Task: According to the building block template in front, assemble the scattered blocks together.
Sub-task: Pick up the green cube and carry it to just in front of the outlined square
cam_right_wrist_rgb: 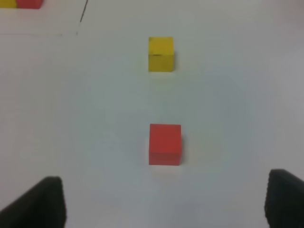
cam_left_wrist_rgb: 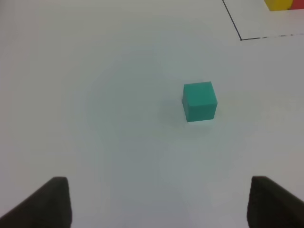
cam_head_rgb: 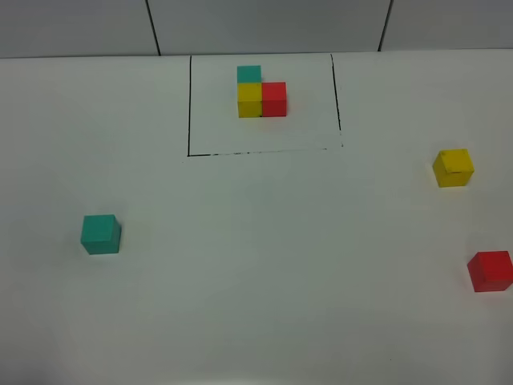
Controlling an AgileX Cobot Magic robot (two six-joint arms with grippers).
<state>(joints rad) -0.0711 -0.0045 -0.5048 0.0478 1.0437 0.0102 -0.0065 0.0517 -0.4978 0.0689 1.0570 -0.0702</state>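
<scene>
- The building block template (cam_head_rgb: 260, 95) sits at the far middle of the white table (cam_head_rgb: 264, 265). It is three small cubes pressed together in an L: teal at the back, yellow in front of it, red against the yellow's right side.
- A thin black outline (cam_head_rgb: 189, 104) frames the template on the left, the near side and the right. The near line is faint and broken in places.
- All the cubes have plain, matte, solid-colour faces with crisp square edges.
- The table top is smooth, pale and even. Behind it stand grey wall panels (cam_head_rgb: 272, 24) split by dark seams.
- The teal block (cam_head_rgb: 101, 233) lies alone on the left of the table, well apart from the template. It is turned slightly askew to the table's edge.
- The yellow block (cam_head_rgb: 454, 168) lies to the right, outside the outline.
- The red block (cam_head_rgb: 490, 270) lies nearer the front, close to the right edge of the exterior view and apart from the yellow one.
- The left gripper (cam_left_wrist_rgb: 161, 204) has its two dark fingertips spread wide with nothing between them. The teal block (cam_left_wrist_rgb: 200, 101) lies ahead of it, untouched.
- The right gripper (cam_right_wrist_rgb: 164, 202) is likewise spread wide and holds nothing. The red block (cam_right_wrist_rgb: 165, 144) lies just ahead between the line of its fingers, and the yellow block (cam_right_wrist_rgb: 161, 53) is farther on.
</scene>
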